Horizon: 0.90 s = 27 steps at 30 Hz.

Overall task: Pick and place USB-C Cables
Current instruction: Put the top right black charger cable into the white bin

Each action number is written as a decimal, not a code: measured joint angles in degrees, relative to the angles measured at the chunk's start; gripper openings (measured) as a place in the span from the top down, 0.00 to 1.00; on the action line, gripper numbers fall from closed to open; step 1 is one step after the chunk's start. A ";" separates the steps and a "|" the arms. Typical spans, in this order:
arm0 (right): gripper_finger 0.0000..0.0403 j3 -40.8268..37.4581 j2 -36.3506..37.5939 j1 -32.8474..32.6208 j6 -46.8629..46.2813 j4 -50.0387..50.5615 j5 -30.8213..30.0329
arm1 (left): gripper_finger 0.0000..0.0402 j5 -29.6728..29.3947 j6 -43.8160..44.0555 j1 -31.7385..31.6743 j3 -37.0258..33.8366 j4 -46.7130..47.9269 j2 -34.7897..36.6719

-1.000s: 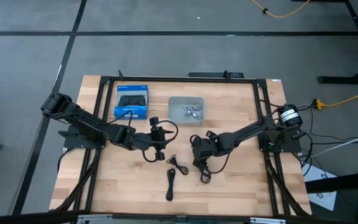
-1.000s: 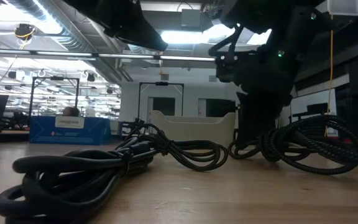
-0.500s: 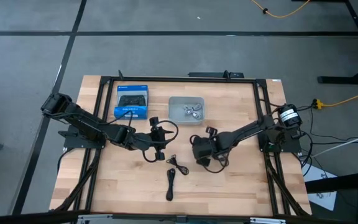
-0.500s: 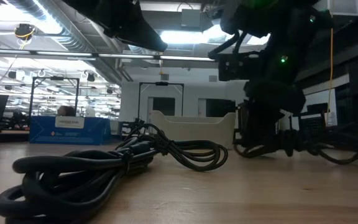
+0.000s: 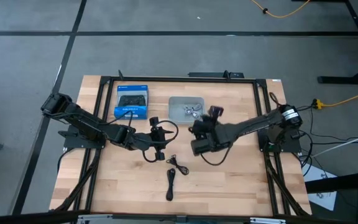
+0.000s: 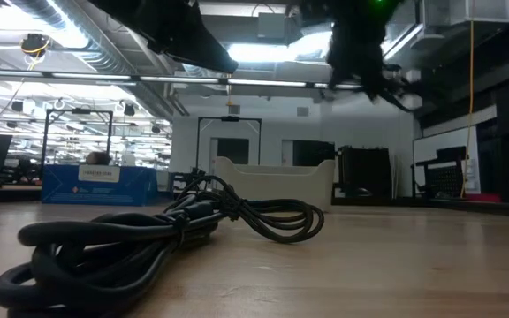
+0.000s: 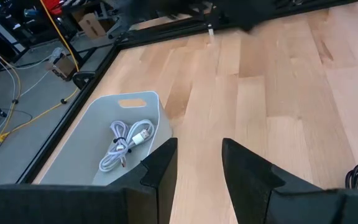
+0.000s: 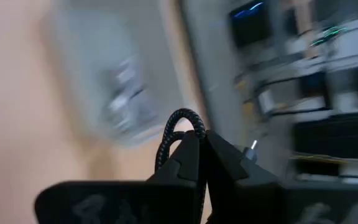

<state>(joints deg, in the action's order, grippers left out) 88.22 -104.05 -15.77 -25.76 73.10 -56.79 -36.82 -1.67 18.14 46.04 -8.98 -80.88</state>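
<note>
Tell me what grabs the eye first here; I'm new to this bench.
The right hand, raised mid-table beside the grey bin, is shut on a black cable. A white cable already lies in that bin. Two more black cables lie on the wood near the front, by the waiting left hand.

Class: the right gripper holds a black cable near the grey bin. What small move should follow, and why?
Probably carry it on over the grey bin before opening: the right gripper, shut on the black cable, sits just beside the bin's corner, where the white cable already lies.
</note>
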 joint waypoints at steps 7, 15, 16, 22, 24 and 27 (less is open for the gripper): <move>0.97 4.33 0.05 9.70 20.17 -11.50 2.25 | 0.70 0.00 0.00 0.00 0.00 0.00 0.00; 0.97 0.97 -0.10 23.08 39.70 -37.52 36.94 | 0.70 0.00 0.00 -0.01 0.00 0.96 0.00; 0.97 0.29 -0.03 24.05 41.58 -40.16 37.74 | 0.70 0.00 0.00 0.00 0.00 1.02 0.00; 0.97 -5.26 -0.04 28.51 51.87 -48.82 46.90 | 0.70 0.01 0.00 0.01 0.00 1.00 0.00; 0.97 -7.55 0.00 29.51 51.80 -50.47 49.74 | 0.70 0.00 0.00 -0.01 0.00 1.00 0.00; 0.97 -9.96 -0.13 30.59 52.95 -54.58 50.56 | 0.70 0.00 0.00 0.00 0.00 0.99 0.00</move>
<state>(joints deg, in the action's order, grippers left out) 78.26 -104.18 14.82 27.19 18.52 -6.23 -36.82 -1.67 18.14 46.04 -7.99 -80.88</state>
